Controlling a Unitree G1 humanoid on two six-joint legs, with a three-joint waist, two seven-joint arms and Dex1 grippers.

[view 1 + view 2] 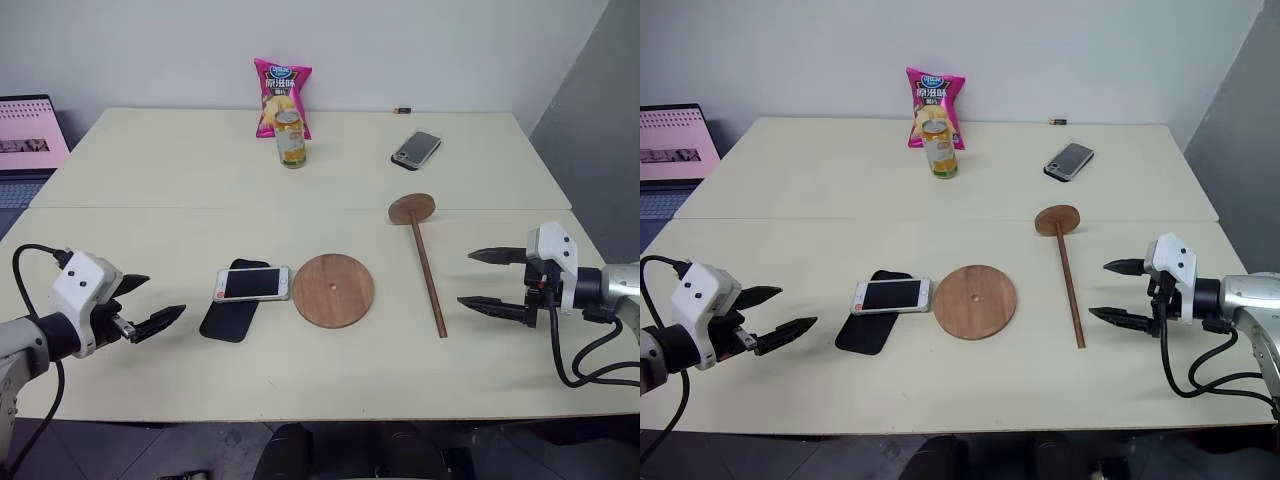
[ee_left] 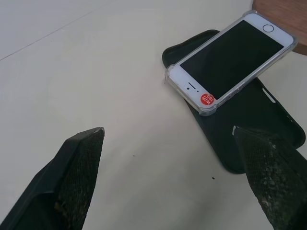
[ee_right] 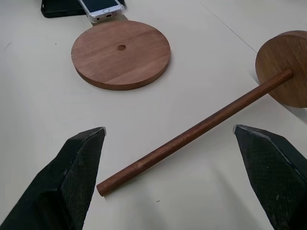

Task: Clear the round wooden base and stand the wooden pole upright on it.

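The table [image 1: 150, 330] carried the round wooden base [image 1: 333, 290] near its middle, with the phone [image 1: 252, 283] just touching its left edge, and the wooden pole [image 1: 428, 272] lay flat beside it on the right. Both the left gripper [image 1: 150, 305] and the right gripper [image 1: 490, 281] were held wide and empty. The phone was probably best slid aside by the left one first, so that the base was not pushed.

Reddish-brown round wooden base [image 1: 333, 290], dark brown wooden pole [image 1: 428, 264], white phone [image 1: 252, 283], black case [image 1: 228, 317], magenta bag [image 1: 281, 94].
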